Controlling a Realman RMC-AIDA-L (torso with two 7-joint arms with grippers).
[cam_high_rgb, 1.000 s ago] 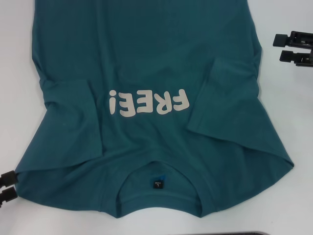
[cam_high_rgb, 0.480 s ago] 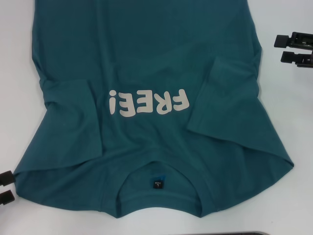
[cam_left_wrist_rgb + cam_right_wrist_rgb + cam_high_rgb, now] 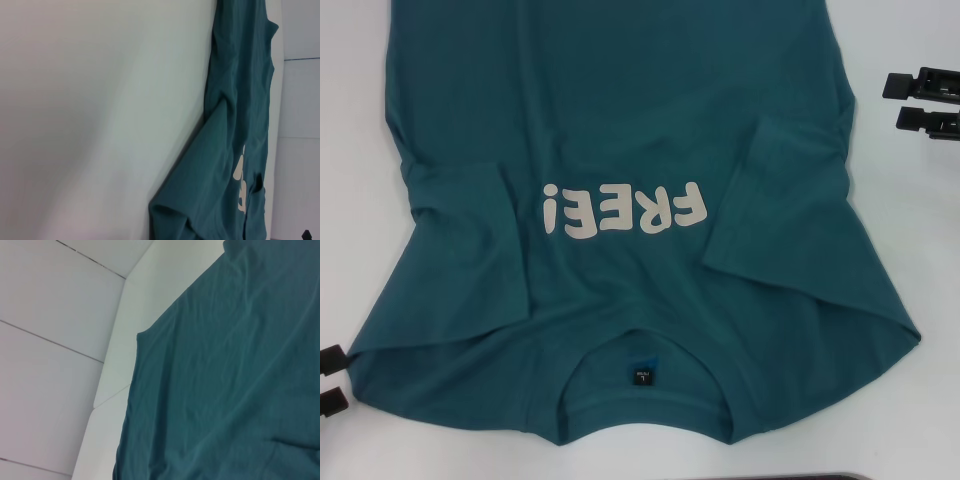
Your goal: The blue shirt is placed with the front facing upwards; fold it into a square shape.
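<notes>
The blue shirt (image 3: pixel 620 180) is spread front-up on the white bench (image 3: pixel 920 220), both sleeves folded inward (collar nearest the robot). The left gripper (image 3: pixel 330 380) is seen just beside the shirt's near left corner, parted and empty. The right gripper (image 3: pixel 925 102) is held off the shirt's right edge, likewise parted and empty.

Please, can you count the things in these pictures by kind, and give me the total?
Blue shirt: 1
Pincers: 2, the left pincer and the right pincer, both open beside the shirt
White table: 1
Total: 4
</notes>
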